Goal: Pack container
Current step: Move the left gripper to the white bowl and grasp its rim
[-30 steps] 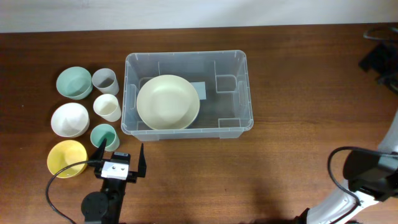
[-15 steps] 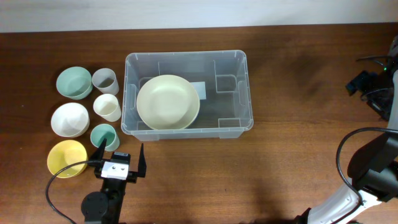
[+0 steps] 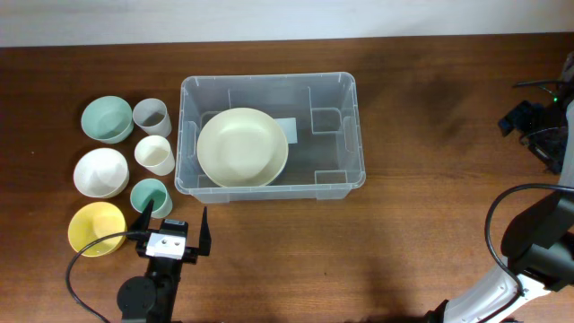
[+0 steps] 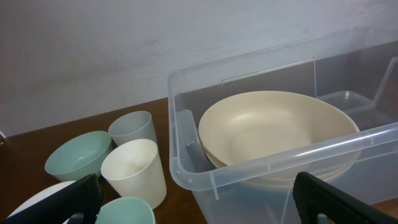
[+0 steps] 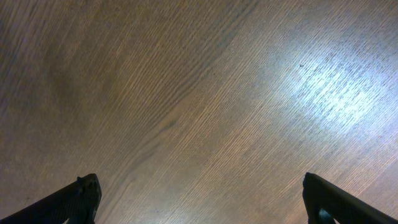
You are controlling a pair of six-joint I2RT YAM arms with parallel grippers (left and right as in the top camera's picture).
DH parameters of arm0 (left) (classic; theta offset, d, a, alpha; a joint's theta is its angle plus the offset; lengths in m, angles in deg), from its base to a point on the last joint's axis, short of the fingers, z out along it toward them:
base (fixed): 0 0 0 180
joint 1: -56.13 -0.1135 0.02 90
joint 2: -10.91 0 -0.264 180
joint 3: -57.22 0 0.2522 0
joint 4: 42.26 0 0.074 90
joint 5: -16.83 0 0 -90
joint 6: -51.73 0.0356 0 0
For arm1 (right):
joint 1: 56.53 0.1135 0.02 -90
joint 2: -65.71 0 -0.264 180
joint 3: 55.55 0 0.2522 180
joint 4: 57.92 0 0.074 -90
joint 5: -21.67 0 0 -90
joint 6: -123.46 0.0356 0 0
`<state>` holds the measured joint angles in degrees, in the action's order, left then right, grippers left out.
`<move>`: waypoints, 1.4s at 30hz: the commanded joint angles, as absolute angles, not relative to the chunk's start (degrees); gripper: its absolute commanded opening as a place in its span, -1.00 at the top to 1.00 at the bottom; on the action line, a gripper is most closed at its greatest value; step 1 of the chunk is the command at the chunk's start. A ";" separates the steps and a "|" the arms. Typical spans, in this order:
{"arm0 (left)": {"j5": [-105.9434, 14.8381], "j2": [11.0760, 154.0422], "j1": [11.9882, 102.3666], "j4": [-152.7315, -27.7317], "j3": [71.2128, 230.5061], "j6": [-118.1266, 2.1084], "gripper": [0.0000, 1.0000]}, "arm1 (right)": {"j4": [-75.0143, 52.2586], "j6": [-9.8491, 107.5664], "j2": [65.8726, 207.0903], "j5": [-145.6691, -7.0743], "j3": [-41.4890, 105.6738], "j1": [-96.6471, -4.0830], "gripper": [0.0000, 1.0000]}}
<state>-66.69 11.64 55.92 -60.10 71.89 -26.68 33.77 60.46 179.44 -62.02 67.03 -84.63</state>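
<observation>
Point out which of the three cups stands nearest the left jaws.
The teal cup, beside the left jaws; the cream cup and grey cup stand farther back.

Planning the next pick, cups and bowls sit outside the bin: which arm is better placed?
Left. The left hand, open, is beside the teal cup and yellow bowl; the right hand, also open, is over bare table, far right of the container.

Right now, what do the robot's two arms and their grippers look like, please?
The left gripper has two black tapered fingers on a white block with two dark dots, and a thin black cable loops away from it. The right gripper shows black fingertips as well. The right arm has a white link and a black rounded joint.
</observation>
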 commanded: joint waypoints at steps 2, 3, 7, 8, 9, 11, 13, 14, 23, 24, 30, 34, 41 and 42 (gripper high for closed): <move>-66.51 11.25 55.57 -59.88 71.54 -25.76 -0.99 | 33.75 60.97 179.44 -62.13 66.68 -84.56 -0.98; -66.51 11.25 55.57 -59.93 71.54 -25.76 -0.99 | 33.75 60.97 179.44 -62.13 66.68 -84.56 -0.98; -65.68 11.25 55.59 -56.45 71.54 -25.74 -0.99 | 33.75 60.97 179.44 -62.13 66.68 -84.56 -0.98; -65.73 11.25 55.51 -54.68 71.58 -25.67 -1.00 | 33.75 60.97 179.44 -62.13 66.68 -84.56 -0.97; -66.45 11.25 55.40 -53.35 71.65 -25.56 -0.99 | 33.75 60.97 179.44 -62.13 66.68 -84.56 -0.98; -67.17 11.27 54.81 -49.37 71.96 -24.10 -1.00 | 33.75 60.97 179.44 -62.13 66.68 -84.56 -0.98; -67.26 11.73 52.95 -45.68 74.29 -21.04 -0.99 | 33.75 60.97 179.44 -62.13 66.70 -84.56 -0.97; -67.96 12.30 52.03 -45.74 75.80 -20.34 -1.00 | 33.75 60.97 179.44 -62.13 66.68 -84.56 -0.98; -62.23 35.60 40.03 -50.94 101.68 -19.92 -1.00 | 33.75 60.99 179.44 -62.13 66.68 -84.56 -0.98; -59.85 40.06 38.68 -54.20 106.80 -19.92 -0.99 | 33.75 60.97 179.44 -62.13 66.68 -84.56 -0.98; -44.66 63.77 35.81 -71.97 130.64 -19.95 -0.99 | 33.75 60.97 179.44 -62.13 66.68 -84.56 -0.98; -60.02 73.13 34.98 -76.98 138.05 -34.22 -0.99 | 33.75 60.97 179.44 -62.13 66.68 -84.56 -0.98; -71.91 91.55 28.80 -100.21 154.40 -41.93 -0.99 | 33.75 60.97 179.44 -62.13 66.70 -84.56 -0.99; -71.91 92.80 28.80 -100.82 154.40 -41.93 -1.00 | 33.75 60.97 179.44 -62.13 66.68 -84.56 -0.98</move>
<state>-68.28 88.43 29.39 -98.77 152.50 -38.33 33.75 60.46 179.44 -62.26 66.83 -84.63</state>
